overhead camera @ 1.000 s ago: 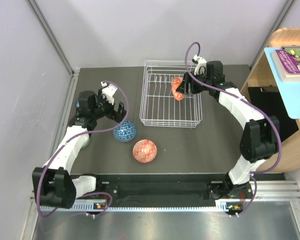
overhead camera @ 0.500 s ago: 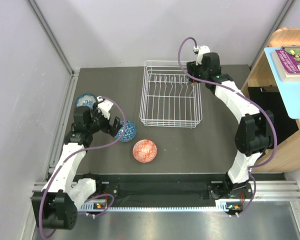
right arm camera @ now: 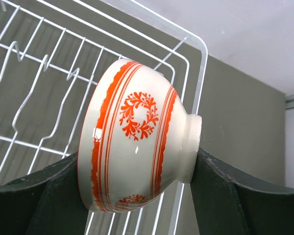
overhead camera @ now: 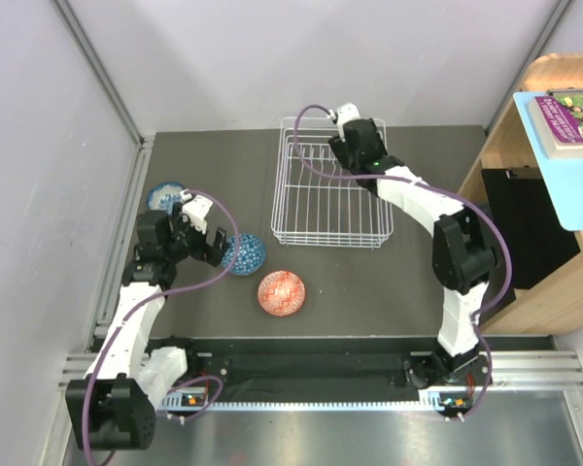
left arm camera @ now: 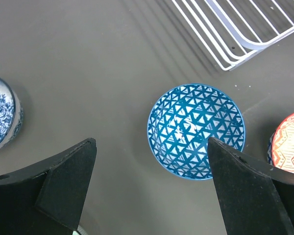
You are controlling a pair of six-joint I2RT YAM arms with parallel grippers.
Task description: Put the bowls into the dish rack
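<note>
Left gripper (left arm camera: 150,142) hangs wide apart above the blue triangle-patterned bowl (left arm camera: 196,129), placed to straddle its rim (the likely next pick). An orange bowl (overhead camera: 282,292) sits near it on the table (overhead camera: 369,282). Farther off, the right gripper (right arm camera: 137,166) is clamped rim-to-foot on an orange-banded bowl (right arm camera: 132,117), tipped sideways over the dish rack (overhead camera: 321,209), presumably for slotting between prongs.

Between the right jaws, a whitish round ceramic bowl (right arm camera: 137,147) bears orange-red bands and a leafy wreath. Behind it is the white wire dish rack (overhead camera: 325,199). Between the black left jaws lies a blue triangle-lattice bowl (left arm camera: 196,129). To their left is a blue-flowered white bowl (left arm camera: 2,117), and to their right an orange-red geometric bowl (left arm camera: 289,144). The desk (left arm camera: 88,58) is dark grey.
</note>
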